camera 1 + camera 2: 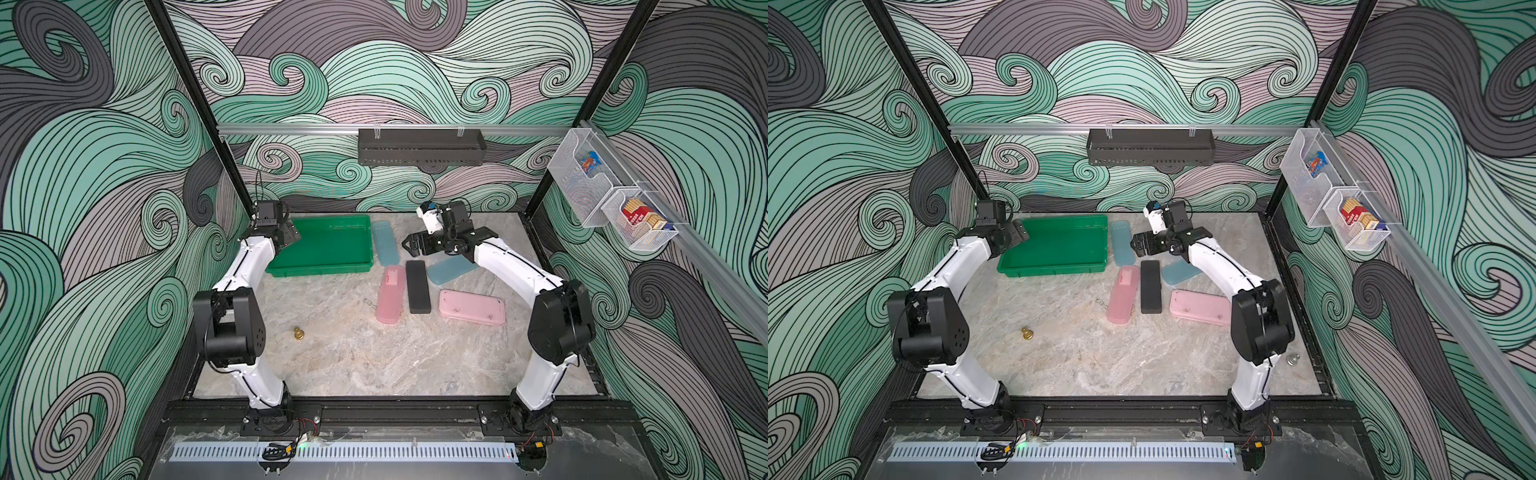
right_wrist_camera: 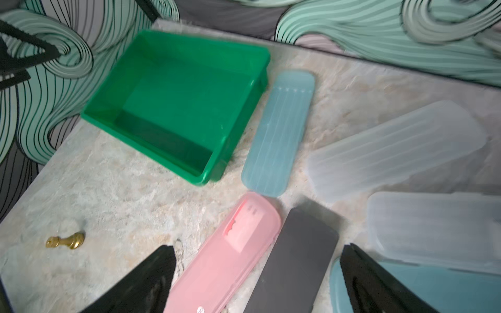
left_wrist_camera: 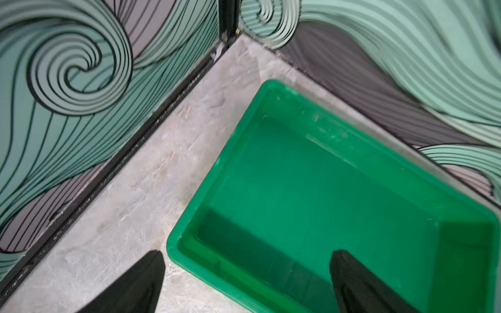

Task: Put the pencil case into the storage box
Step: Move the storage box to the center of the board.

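Pencil case (image 1: 417, 286), black, on counter (image 1: 353, 357) near empty storage box (image 1: 320, 272), not yet gripped; my jaws both apart, empty; next: right jaws lower astride it.

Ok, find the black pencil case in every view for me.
Top view: black pencil case, centre, lower right of the storage box.
Top view: black pencil case, likewise centre.
Left wrist: not in it.
Right wrist: bottom centre.
Shared landmark: the storage box, in all four.
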You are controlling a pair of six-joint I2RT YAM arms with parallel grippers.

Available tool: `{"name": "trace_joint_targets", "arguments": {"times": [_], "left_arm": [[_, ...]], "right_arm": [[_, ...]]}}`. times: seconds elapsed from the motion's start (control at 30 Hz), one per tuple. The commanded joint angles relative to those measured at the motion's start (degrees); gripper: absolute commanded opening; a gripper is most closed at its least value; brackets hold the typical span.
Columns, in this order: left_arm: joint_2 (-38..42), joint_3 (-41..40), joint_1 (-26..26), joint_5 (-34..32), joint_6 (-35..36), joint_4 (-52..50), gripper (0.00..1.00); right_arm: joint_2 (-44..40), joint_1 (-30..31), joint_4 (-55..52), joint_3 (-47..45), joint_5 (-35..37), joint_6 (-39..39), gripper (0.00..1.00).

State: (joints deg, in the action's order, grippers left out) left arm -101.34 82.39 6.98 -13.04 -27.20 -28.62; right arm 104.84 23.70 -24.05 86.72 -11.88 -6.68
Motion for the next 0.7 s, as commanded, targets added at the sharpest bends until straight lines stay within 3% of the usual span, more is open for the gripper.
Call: {"name": "trace_joint_targets", "arguments": {"times": [0.0,0.3,0.5,0.67], "left_arm": [[-3.39,1.1,3.59,7.44,-1.55,-5.88,0.98],[-10.14,2.67,5.9,14.08,-1.15,-4.79,0.9],[-12.76,3.47,4.54,17.15,0.6,-6.91,0.58],[-10.87,2.27,1.07,13.67,2.37,-9.52,0.55]], "right_arm": [[-0.27,1.15,-4.16,0.41,-0.03,-1.32,0.99],[-2.73,1.26,-4.08,-4.63,1.08,-0.72,0.99],[-4.18,1.19,-4.07,-7.12,2.41,-0.34,0.99],[-4.69,1.17,-4.05,-8.39,2.38,-0.44,0.99]]}}
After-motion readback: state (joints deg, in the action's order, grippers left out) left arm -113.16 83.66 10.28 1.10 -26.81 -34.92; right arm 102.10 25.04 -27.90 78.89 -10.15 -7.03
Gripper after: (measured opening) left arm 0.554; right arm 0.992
